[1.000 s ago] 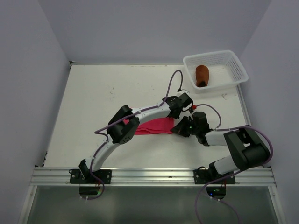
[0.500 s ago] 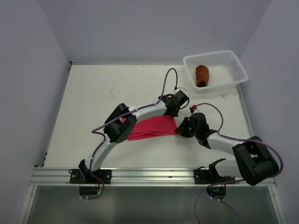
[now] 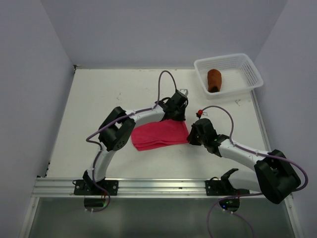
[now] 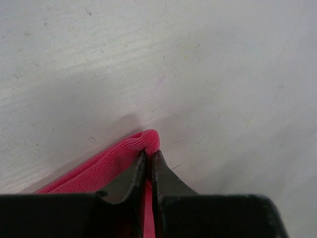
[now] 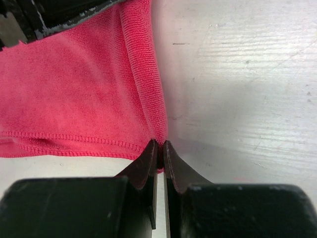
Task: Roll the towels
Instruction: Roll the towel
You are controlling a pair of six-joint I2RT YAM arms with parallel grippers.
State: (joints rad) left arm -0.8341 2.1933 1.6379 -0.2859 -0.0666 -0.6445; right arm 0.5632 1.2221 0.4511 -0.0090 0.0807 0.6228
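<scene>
The pink towel [image 3: 158, 134] lies folded in layers mid-table. My left gripper [image 3: 176, 118] is shut on its far right corner; in the left wrist view the pinched fold [image 4: 146, 141] bulges past the fingertips [image 4: 138, 166]. My right gripper [image 3: 189, 137] is shut on its near right corner; the right wrist view shows the hem [image 5: 74, 139] and the folded edge [image 5: 148, 89] running into the closed tips [image 5: 160, 148]. The rust-brown towel [image 3: 214, 80] sits rolled up in the white mesh basket [image 3: 250, 74] at the back right.
Grey walls close in the table on the left, back and right. The aluminium rail [image 3: 163, 186] with both arm bases runs along the near edge. Purple cables loop above both wrists.
Both grippers have risen a little, holding the pink towel. It has spread from a narrow strip under the left arm into a wider folded sheet.
</scene>
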